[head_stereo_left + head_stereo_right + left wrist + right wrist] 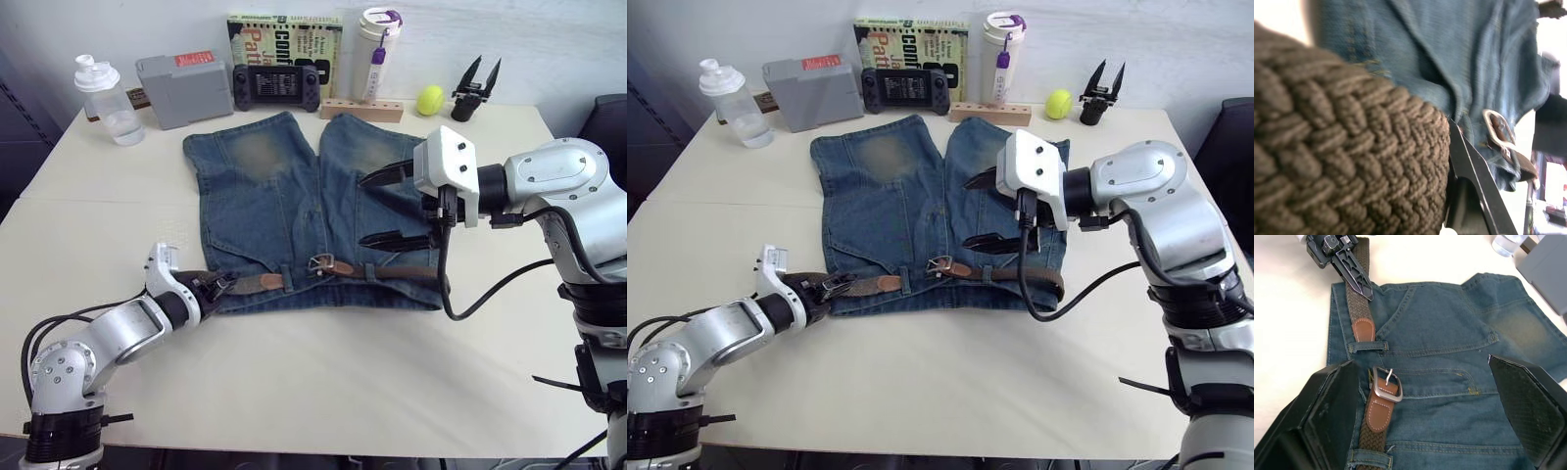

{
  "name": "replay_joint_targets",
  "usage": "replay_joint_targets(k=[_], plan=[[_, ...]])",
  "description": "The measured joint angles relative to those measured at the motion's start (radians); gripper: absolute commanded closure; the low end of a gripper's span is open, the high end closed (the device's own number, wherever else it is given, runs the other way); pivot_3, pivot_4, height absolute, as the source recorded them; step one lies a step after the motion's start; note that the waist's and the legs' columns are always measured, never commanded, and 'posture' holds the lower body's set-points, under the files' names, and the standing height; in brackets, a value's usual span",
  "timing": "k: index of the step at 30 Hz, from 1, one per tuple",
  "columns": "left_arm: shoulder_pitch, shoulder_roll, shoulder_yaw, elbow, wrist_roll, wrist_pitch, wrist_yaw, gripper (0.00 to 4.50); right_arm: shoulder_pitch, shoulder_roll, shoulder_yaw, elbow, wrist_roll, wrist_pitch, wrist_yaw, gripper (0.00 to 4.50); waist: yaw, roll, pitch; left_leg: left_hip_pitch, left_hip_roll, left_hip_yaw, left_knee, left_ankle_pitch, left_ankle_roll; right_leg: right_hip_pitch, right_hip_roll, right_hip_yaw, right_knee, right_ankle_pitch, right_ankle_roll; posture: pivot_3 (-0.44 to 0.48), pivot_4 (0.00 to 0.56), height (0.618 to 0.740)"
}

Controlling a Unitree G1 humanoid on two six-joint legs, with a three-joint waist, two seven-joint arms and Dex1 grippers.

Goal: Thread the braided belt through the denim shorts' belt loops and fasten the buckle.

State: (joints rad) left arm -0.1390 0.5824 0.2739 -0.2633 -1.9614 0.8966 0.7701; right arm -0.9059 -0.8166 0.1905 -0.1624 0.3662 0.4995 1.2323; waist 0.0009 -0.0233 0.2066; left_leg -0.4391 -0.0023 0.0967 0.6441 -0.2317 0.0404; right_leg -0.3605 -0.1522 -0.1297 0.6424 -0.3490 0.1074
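Denim shorts [294, 211] lie flat on the table [323, 382], waistband toward the robot, legs pointing to the back wall. Braided belt [257, 283] runs along the waistband, passing under at least one of the belt loops [1367, 346] — its leather tip sits at the loop on the left hand's side, short of the buckle [1386, 385]. Buckle lies near the middle of the waistband, prong up, nothing through it; belt not fastened.

Left hand [211, 288] is at the shorts' left waistband corner, fingers closed on the woven strap; left wrist view has the braid pressed right against one finger. Right hand [397, 208] hovers over the shorts' right side, fingers [387, 174] spread wide apart w/ nothing between them, clear of the cloth.

At the table's back edge: shaker bottle [106, 99], grey box [184, 89], handheld game console [275, 86], book [285, 44], tumbler [377, 54], tennis ball [430, 100].
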Motion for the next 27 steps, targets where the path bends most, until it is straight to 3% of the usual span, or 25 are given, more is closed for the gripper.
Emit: replay_joint_targets(k=[12, 19, 27], plan=[[-0.013, -0.172, -0.044, -0.025, 0.0, -0.095, 0.101, 4.5, 0.0, 0.002, 0.0, 0.008, -0.013, -0.014, -0.014, 0.07, 0.011, 0.0, 0.0, 0.0, 0.0, 0.0, 0.001, 0.001, 0.001, 0.001, 0.001, -0.001, -0.001, 0.0, 0.0, 0.0, 0.15, 0.697], [-0.078, -0.117, -0.112, 0.034, 0.001, -0.039, 0.024, 4.5, 0.057, 0.0, 0.0, -0.046, -0.045, -0.033, -0.045, 0.07, 0.027, 0.0, 0.0, 0.0, 0.0, -0.001, 0.0, 0.0, 0.0, 0.002, 0.002, -0.002, -0.003, 0.0, 0.001, 0.0, 0.15, 0.697], [-0.167, -0.094, -0.176, 0.161, 0.003, -0.004, -0.033, 4.5, 0.25, 0.113, 0.122, -0.135, -0.31, -0.287, -0.236, 0.07, 0.029, 0.0, 0.0, 0.0, -0.001, -0.001, 0.0, 0.001, 0.0, 0.002, 0.003, -0.002, -0.004, 0.001, 0.001, 0.0, 0.15, 0.697]])
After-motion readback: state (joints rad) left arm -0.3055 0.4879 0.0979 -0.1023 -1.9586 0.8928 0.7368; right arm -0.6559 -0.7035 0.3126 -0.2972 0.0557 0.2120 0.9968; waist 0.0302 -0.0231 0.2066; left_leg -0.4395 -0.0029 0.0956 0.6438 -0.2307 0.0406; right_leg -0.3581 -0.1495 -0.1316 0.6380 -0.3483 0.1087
